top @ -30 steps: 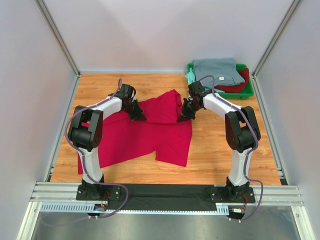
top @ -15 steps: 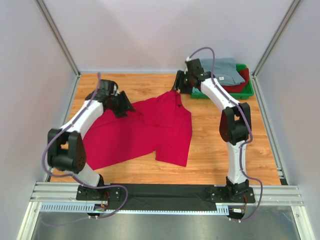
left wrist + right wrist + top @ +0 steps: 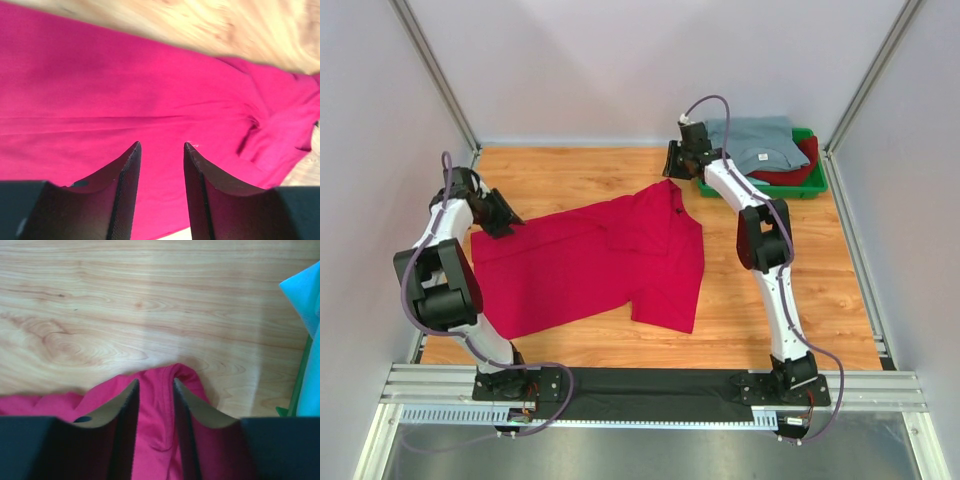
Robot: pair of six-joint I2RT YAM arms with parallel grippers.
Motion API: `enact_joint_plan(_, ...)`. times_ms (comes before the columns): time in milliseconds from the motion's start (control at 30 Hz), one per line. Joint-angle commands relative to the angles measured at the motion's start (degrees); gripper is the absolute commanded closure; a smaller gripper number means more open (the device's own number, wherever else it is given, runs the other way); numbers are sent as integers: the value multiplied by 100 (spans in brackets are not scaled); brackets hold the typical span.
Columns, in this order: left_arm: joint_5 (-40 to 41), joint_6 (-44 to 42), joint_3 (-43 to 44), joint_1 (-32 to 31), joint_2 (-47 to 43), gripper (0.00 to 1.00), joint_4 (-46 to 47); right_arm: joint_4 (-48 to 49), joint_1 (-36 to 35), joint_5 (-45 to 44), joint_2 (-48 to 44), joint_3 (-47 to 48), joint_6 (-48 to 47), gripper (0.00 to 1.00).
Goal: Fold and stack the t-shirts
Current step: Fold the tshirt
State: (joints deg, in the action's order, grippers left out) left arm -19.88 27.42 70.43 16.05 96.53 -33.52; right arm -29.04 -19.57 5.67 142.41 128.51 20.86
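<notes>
Crimson t-shirt [image 3: 585,270] | lay spread across tabletop [image 3: 753,308] centre | soft, limp, light; likely best pinched at hem corners | left gripper [image 3: 161,146] parted, empty, at its left-edge end | right gripper [image 3: 155,381] parted, empty, over its far tip

Overhead: bright, even, diffuse light from above; only faint, soft shadows on the wooden surface [image 3: 580,170].
Left wrist: wood grain smeared by blur; red t-shirt [image 3: 150,90] oversaturated.
Right wrist: grain sharp; pale glare band; right end effector [image 3: 155,381] dark, soft-edged.
</notes>
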Motion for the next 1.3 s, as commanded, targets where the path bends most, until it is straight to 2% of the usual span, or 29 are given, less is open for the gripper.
enact_joint_plan(0, -201, -474, 76, 310, 50, 54, -67, 460, 24, -268, 102, 218, -162, 68)
enact_joint_plan(33, -218, -527, 67, 493, 111, 54, -76, 452, 32, -268, 181, 245, -170, 72)
enact_joint_plan(67, -244, -553, 58, 573, 155, 55, -93, 452, 32, -268, 217, 280, -162, 73)
enact_joint_plan(333, -166, -756, 172, 1057, 568, 56, -225, 513, 103, -242, 472, 359, -30, 70)
enact_joint_plan(667, 19, -694, 401, 1295, 1078, 55, -357, 645, 103, -58, 700, 421, 137, 72)
enact_joint_plan(767, 151, -659, 611, 1313, 1411, 54, -532, 758, 138, -57, 727, 421, 234, 80)
enact_joint_plan(833, 160, -624, 813, 1365, 1710, 54, -673, 777, 173, -22, 797, 473, 313, 98)
enact_joint_plan(867, 168, -624, 875, 1391, 1789, 54, -795, 690, 217, -74, 806, 604, 348, 100)
enact_joint_plan(1033, 256, -676, 1112, 1532, 2168, 54, -1007, 680, 270, -558, 692, 500, 349, 100)
enact_joint_plan(1067, 265, -685, 1130, 1550, 2194, 54, -1016, 697, 278, -933, 657, 491, 348, 100)
enact_joint_plan(1267, 371, -773, 1139, 1708, 2265, 54, -955, 610, 287, -1366, 858, 877, 304, 100)
